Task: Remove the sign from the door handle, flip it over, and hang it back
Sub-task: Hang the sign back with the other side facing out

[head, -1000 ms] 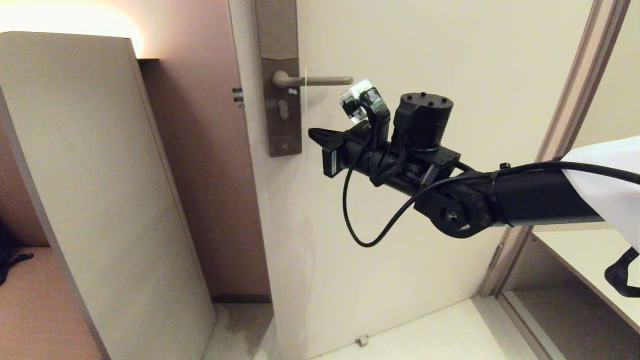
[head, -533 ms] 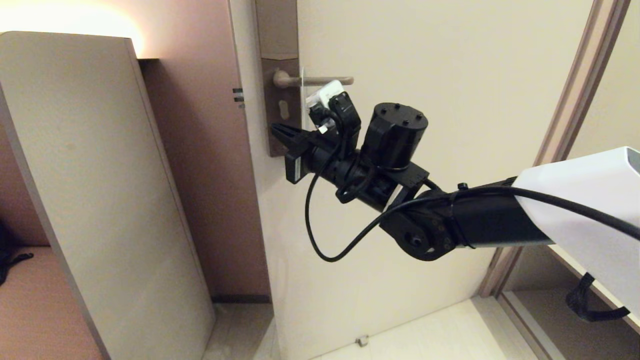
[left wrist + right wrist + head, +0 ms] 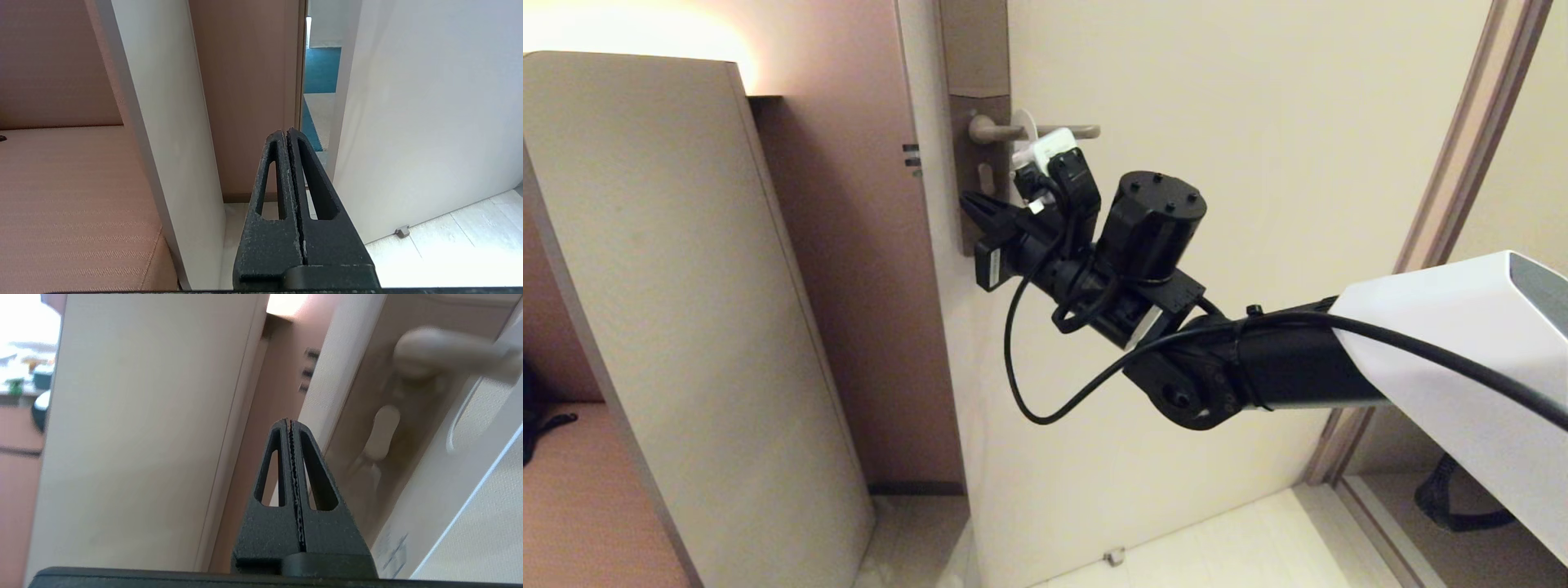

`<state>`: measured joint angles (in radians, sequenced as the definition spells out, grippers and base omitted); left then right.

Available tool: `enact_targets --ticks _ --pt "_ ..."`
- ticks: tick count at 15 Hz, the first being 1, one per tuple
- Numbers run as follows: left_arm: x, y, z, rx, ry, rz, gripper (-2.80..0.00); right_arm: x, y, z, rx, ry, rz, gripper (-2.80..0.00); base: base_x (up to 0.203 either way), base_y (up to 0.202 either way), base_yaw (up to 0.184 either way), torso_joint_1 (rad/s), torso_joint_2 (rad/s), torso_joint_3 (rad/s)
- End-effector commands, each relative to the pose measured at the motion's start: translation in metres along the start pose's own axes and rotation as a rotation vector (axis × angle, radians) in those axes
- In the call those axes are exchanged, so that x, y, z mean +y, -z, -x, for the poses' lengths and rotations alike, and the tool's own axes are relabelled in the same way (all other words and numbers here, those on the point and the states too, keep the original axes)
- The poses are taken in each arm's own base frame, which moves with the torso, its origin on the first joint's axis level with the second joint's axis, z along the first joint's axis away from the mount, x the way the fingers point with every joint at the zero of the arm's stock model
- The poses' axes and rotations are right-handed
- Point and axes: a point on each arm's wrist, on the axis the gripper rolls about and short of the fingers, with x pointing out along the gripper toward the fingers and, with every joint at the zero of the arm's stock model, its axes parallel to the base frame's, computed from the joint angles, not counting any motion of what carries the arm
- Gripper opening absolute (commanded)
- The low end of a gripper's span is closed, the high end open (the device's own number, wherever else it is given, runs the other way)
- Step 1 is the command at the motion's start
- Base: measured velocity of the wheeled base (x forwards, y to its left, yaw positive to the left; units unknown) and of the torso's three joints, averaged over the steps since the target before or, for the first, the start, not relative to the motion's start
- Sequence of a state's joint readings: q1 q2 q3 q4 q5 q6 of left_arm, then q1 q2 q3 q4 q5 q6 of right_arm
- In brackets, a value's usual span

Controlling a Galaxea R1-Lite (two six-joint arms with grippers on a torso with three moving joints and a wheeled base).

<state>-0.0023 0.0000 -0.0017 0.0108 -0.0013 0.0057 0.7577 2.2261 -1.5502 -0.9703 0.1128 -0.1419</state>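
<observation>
Pale cream door panelling is filling most of the head view, with a beige partition (image 3: 686,327) standing to its left. Reaching toward the lock plate (image 3: 980,122), the right gripper (image 3: 970,204) is pointing its tips at the plate's lower part, just below the door handle (image 3: 1045,131); its fingers are pressed together with nothing between them, as the right wrist view (image 3: 289,428) is showing plainly. The left gripper (image 3: 286,136) is sitting parked low down, likewise closed on nothing, looking at the floor and the door's foot. The sign (image 3: 1025,131) is hanging on the lever, showing in the head view only as a thin white loop around the bar, while the rest of it is disappearing behind the gripper's wrist camera. In the right wrist view a pale flat panel (image 3: 470,428) with a rounded slot is probably that card. I am judging it light, thin and fairly stiff, likely to swing or slip if nudged, so pinching its lower edge looks best. Which face is turned outward cannot be told, and no lettering is legible.
</observation>
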Motion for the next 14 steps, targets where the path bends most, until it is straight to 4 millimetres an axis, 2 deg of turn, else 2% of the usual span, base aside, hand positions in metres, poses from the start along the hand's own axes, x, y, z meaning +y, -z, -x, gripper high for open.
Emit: enact_targets --ticks 1,4,8,11,14 --pt "0.000 0.000 0.000 0.000 0.000 0.000 -2.80 -0.003 -0.020 0.012 0.006 -0.006 0.001 -2.80 0.000 0.000 0.000 0.000 0.00 0.000" --pt "0.000 0.000 0.000 0.000 0.000 0.000 -2.80 -0.017 -0.039 0.032 0.066 -0.017 0.003 -2.80 0.000 0.000 0.000 0.000 0.00 0.000" --pt "0.000 0.000 0.000 0.000 0.001 0.000 -2.80 -0.054 -0.056 0.065 0.203 -0.005 -0.003 -2.80 0.000 0.000 0.000 0.000 0.00 0.000" --pt "0.000 0.000 0.000 0.000 0.000 0.000 -2.80 -0.069 -0.052 0.060 0.200 0.021 0.004 -2.80 0.000 0.000 0.000 0.000 0.00 0.000" --pt "0.000 0.000 0.000 0.000 -0.001 0.000 -2.80 -0.074 -0.044 0.050 0.193 0.031 0.012 -2.80 0.000 0.000 0.000 0.000 0.00 0.000"
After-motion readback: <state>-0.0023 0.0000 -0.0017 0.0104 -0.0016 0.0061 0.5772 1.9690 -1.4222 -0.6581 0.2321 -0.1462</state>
